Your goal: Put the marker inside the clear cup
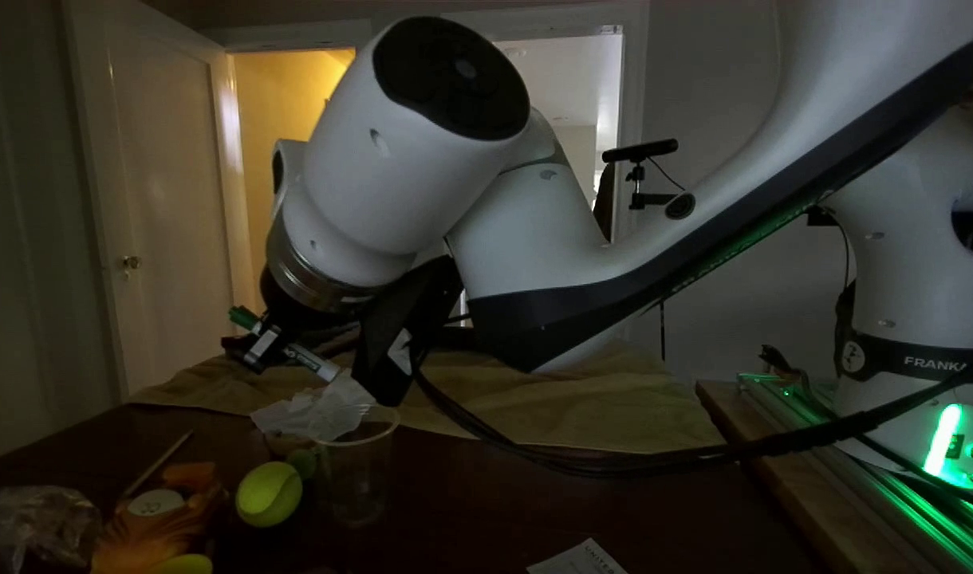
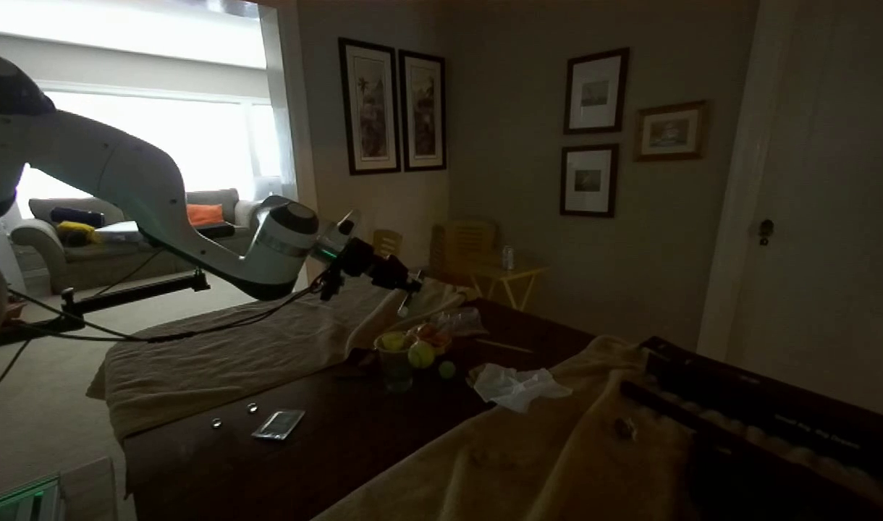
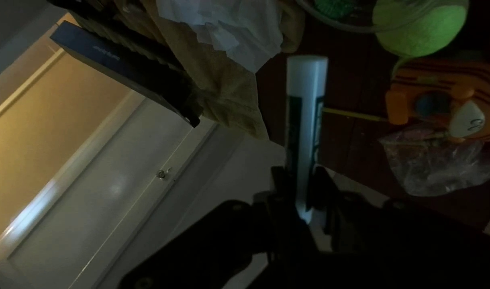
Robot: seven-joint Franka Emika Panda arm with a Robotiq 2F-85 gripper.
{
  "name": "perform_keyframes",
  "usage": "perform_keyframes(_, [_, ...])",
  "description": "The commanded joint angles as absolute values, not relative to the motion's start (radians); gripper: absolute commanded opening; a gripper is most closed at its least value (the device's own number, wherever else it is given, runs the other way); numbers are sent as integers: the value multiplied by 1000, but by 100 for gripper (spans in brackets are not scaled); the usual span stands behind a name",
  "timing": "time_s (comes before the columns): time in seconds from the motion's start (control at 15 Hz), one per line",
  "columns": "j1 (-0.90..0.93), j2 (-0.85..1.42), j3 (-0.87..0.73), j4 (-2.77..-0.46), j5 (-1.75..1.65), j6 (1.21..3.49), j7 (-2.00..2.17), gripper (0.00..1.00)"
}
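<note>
Plainly, the black two-fingered pincer (image 3: 300,178) has hold of a white cylindrical marker with dark green print (image 3: 306,100); its fingers sit against both sides of the barrel, parted only by its thickness. In an exterior view the marker shows left of centre, tilted, its bright green cap (image 1: 243,316) toward the upper left and its plain white end toward the lower right.

The marker is outside the small see-through colourless cup (image 1: 355,478), which stands upright at the lower left of centre on the dark brown wooden tabletop (image 1: 454,510). In both exterior views the white end is higher in the frame than the cup's rim and apart from it; in the wrist view that rim curves along the top edge, right of centre.

A fuzzy yellow-green ball (image 1: 269,494) is near the cup, at the lower left. At the right of the wrist view are an orange toy with dark stripes (image 3: 442,86) and, below it, a crinkled clear plastic bag (image 3: 433,168). A crumpled white wrapper (image 2: 521,387) lies right of centre in an exterior view, where a flat silvery packet (image 2: 279,425) occupies the lower left.
</note>
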State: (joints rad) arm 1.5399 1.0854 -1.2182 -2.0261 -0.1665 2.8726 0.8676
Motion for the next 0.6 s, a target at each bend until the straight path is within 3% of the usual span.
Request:
perform_keyframes(0.0, [1574, 1126, -1243, -2036, -101, 2876, 882, 16])
perform_keyframes(0.07, [1577, 1125, -1242, -2037, -94, 2872, 877, 44])
perform_keyframes(0.2, [1574, 1116, -1238, -2037, -85, 2870, 870, 51])
perform_keyframes(0.53, [1572, 1113, -1235, -2038, -72, 2870, 868, 87])
